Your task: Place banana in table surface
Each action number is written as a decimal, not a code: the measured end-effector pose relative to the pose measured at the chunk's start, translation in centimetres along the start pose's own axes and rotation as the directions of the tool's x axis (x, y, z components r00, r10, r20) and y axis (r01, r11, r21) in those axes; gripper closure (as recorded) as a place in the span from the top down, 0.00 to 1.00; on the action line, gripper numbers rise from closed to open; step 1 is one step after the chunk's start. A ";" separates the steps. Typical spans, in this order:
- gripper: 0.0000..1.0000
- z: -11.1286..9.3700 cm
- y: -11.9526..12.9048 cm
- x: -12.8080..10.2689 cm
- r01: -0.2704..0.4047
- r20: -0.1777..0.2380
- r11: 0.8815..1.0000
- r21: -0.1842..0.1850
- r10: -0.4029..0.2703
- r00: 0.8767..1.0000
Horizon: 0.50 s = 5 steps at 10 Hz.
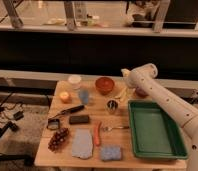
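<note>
The banana (120,94) is a small pale-yellow curve lying on the wooden table surface (122,142), between the red bowl (105,84) and the green tray (154,127). My white arm reaches in from the lower right and bends down at the table's back edge. Its gripper (128,91) hangs right beside the banana and mostly behind the wrist; it stands open, and the banana rests on the wood.
A metal cup (112,106) stands just in front of the banana. On the table's left are a white cup (74,80), an orange (65,96), a blue cup (83,96), grapes (59,139), a carrot (97,134), a blue cloth (83,144) and a sponge (111,152).
</note>
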 end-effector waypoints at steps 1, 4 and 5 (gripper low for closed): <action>1.00 0.6 0.0 0.0 0.001 0.000 1.000 -0.002 -0.001 1.000; 1.00 2.3 0.2 0.6 -0.003 -0.006 1.000 -0.010 0.003 1.000; 1.00 2.8 0.2 0.9 -0.005 -0.011 1.000 -0.013 0.005 1.000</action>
